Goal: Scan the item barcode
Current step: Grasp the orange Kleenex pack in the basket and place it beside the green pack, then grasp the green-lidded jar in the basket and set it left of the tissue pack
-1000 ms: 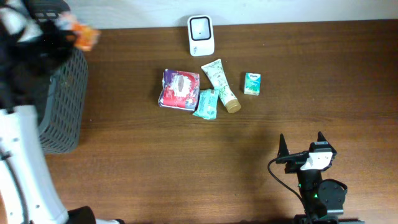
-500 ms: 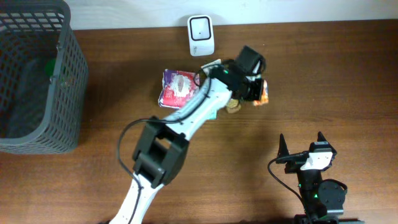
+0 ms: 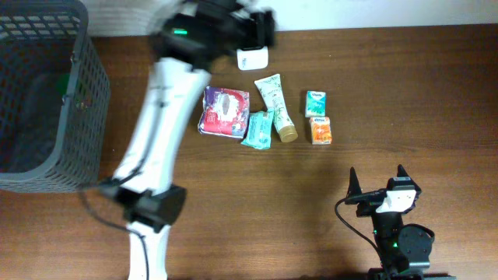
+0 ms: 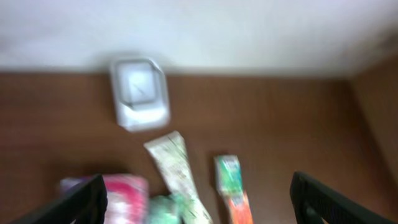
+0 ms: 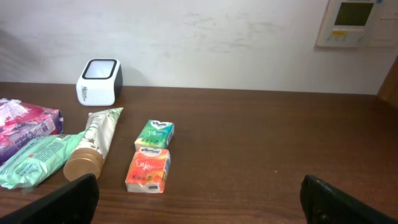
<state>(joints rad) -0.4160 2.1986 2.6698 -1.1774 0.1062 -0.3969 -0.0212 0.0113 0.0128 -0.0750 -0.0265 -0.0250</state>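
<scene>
Standing wide apart at the lower corners of the blurred left wrist view, the left gripper's fingers [image 4: 87, 200] have nothing between them. Half a second ago the left gripper [image 4: 199, 193] was clamped on the orange tissue pack [image 3: 320, 130]. Now that pack lies free on the table [image 3: 436, 93], just nearer than the small green tissue pack [image 3: 315, 103] and right of the gold-capped tube [image 3: 276, 105]. The left arm [image 3: 159, 117] has swung away toward the table's far edge, where it smears across the white barcode scanner [image 3: 254, 57]. I judge the pack has been set down rather than shown to the scanner, so a scan probably remains to be done. The right gripper [image 3: 378, 180] sits parked near the front right corner with its fingers spread, well apart from everything. A purple packet [image 3: 226, 111] and a teal wipes pack [image 3: 258, 130] lie left of the tube. Motion blur hides the left gripper overhead, and the arm covers the scanner's upper part. No barcode can be made out on the orange pack in any view. The grey basket [image 3: 87, 85] at the left edge holds something green, too dim to name.
</scene>
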